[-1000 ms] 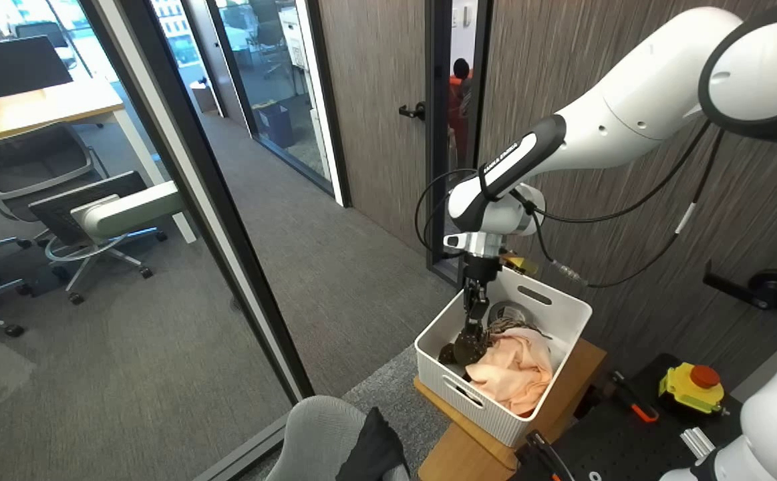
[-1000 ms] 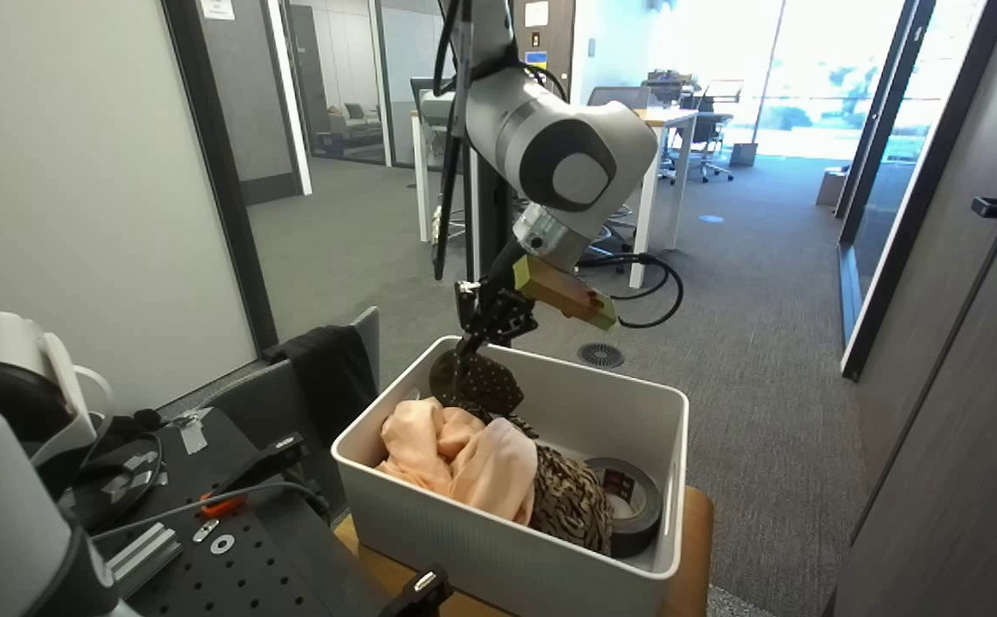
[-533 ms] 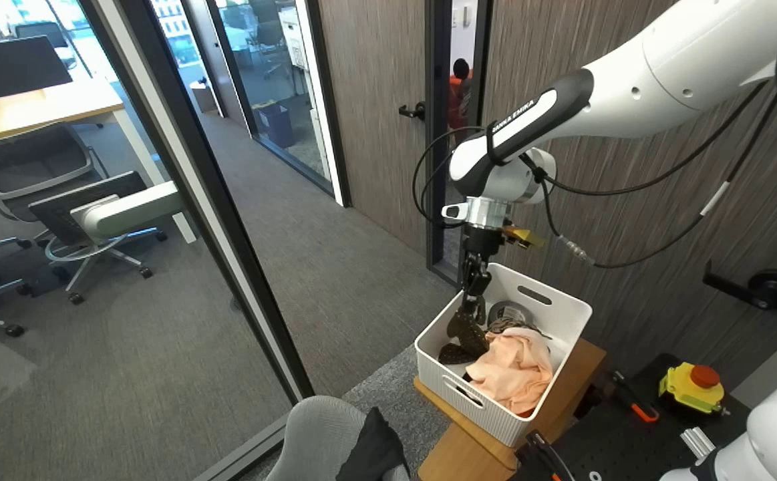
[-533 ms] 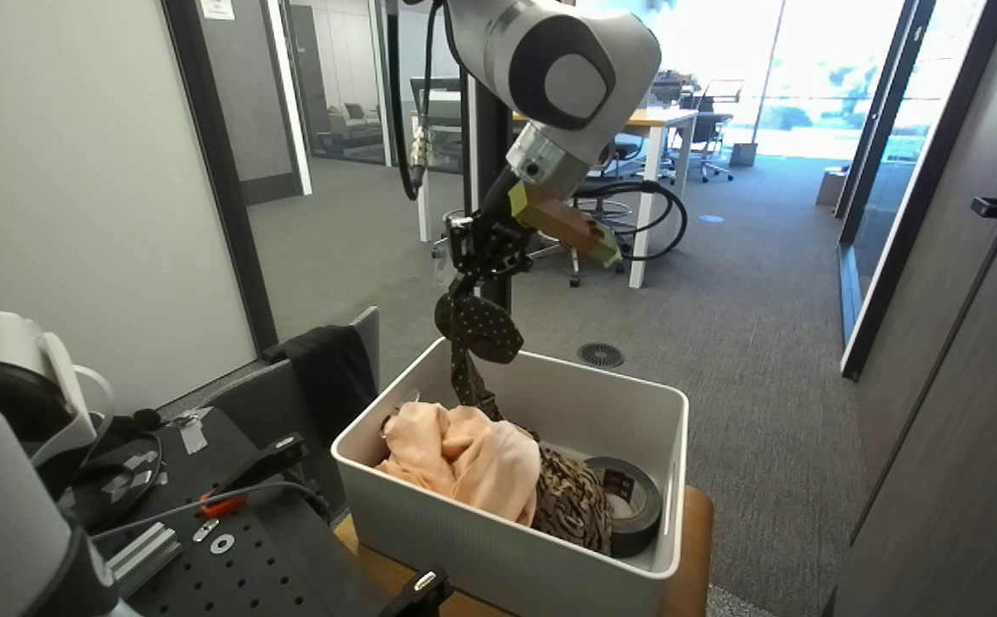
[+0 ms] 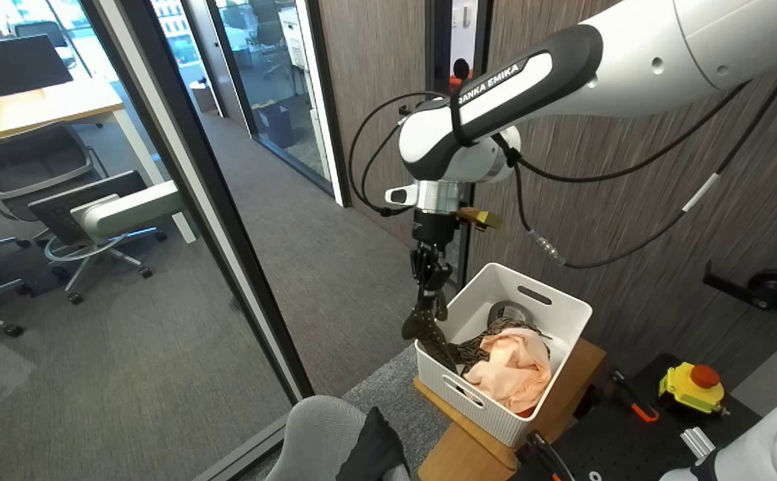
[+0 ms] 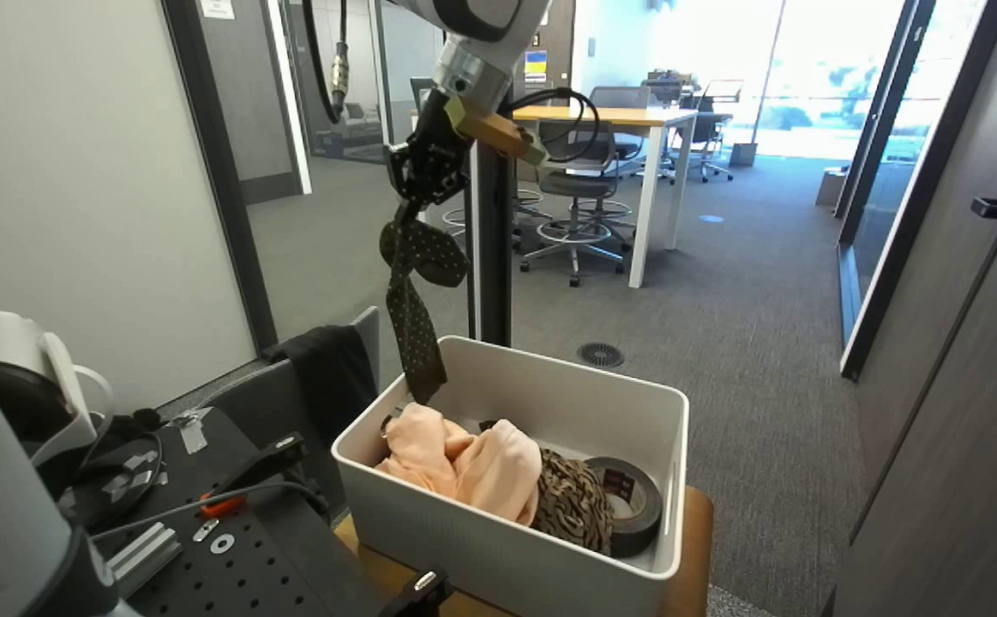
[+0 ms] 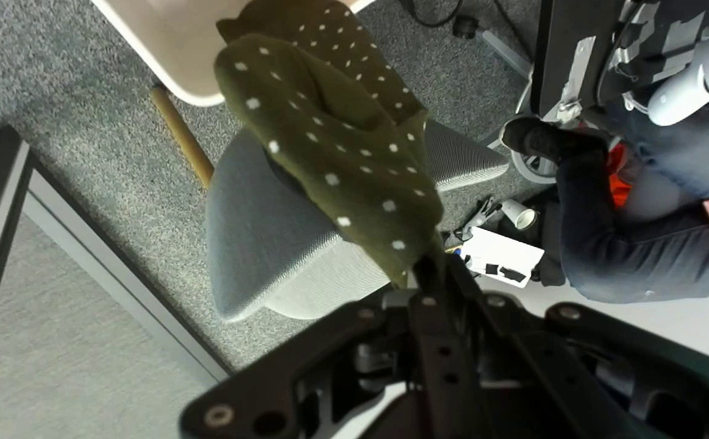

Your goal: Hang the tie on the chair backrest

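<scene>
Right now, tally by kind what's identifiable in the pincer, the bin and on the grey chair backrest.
Tie: 1, in the pincer
Cloths: 3, peach-pink cloth and animal-print cloth in the white bin, black cloth on the chair backrest
Tape roll: 1, in the bin
Total: 5, leaving out bits too hidden to identify, like a reddish bit

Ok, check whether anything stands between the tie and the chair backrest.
Yes: the tie seems to hang into the white bin, so the bin wall facing the chair backrest is in the way. A black cloth also covers part of the backrest. Higher up, nothing visible blocks it.
</scene>
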